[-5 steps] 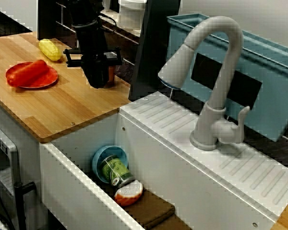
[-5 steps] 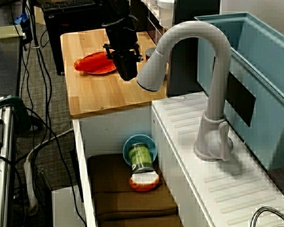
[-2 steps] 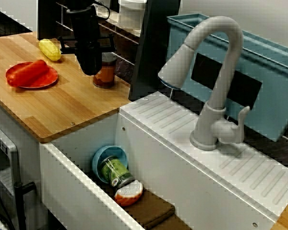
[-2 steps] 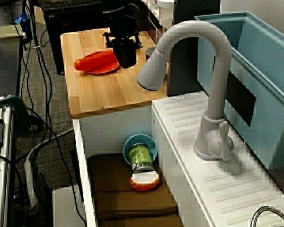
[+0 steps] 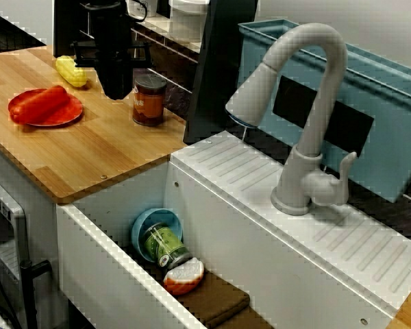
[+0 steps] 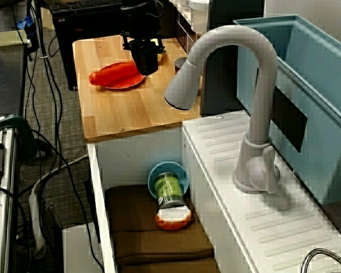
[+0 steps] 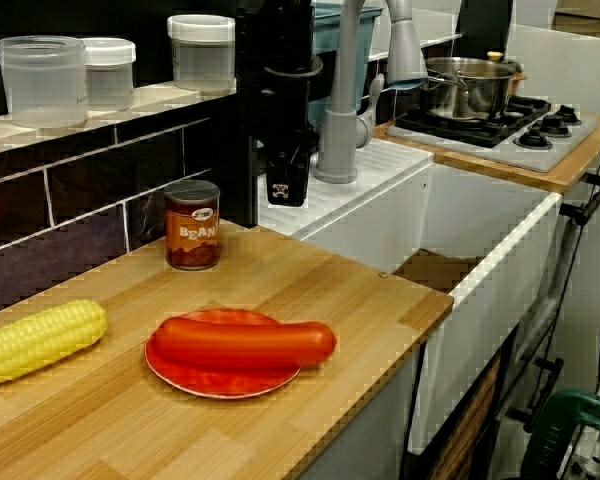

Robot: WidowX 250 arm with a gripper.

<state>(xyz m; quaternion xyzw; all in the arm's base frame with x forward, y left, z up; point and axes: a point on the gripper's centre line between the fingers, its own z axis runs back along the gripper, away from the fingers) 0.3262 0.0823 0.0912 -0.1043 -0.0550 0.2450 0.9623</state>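
Can: a small brown can (image 7: 192, 225) with an orange label reading "BEAN" stands upright on its flat base at the back of the tabletop (image 5: 103, 151), close to the dark tiled wall (image 7: 70, 215). It stands on its own, with nothing touching it.
Gripper: the black gripper (image 5: 114, 90) hangs over the wood just beside the can, on the plate side, with its tip about level with the can's lid. It holds nothing and touches nothing. From the high view over the sink and the low view along the tabletop, I cannot tell whether its fingers are apart or together.
Plate: a red plate (image 7: 220, 380) lies flat nearer the front edge, well apart from the can. It carries a red sausage (image 7: 245, 342) lying lengthwise. The shallow rim probably keeps the sausage from rolling.
Corn: a yellow cob (image 7: 35, 340) lies on its side at the far end, near the wall and apart from the plate.
Tabletop: pale wooden planks that end at the white sink (image 5: 123, 288).
Sink: a blue bowl (image 5: 145, 223) is tipped on edge with a green tin (image 5: 163, 247) lying in it. An orange and white piece (image 5: 183, 275) sits just beside them on a brown cloth (image 5: 219, 301).
Faucet: a grey gooseneck faucet (image 5: 308, 123) stands on the ribbed drainboard, its head turned toward the wood.
Room: a teal bin (image 5: 390, 116) stands behind the faucet, and clear lidded tubs (image 7: 42, 80) sit on a ledge above the tiles. A steel pot (image 7: 470, 88) sits on a stove beyond the sink. Cables (image 6: 51, 114) trail on the floor.
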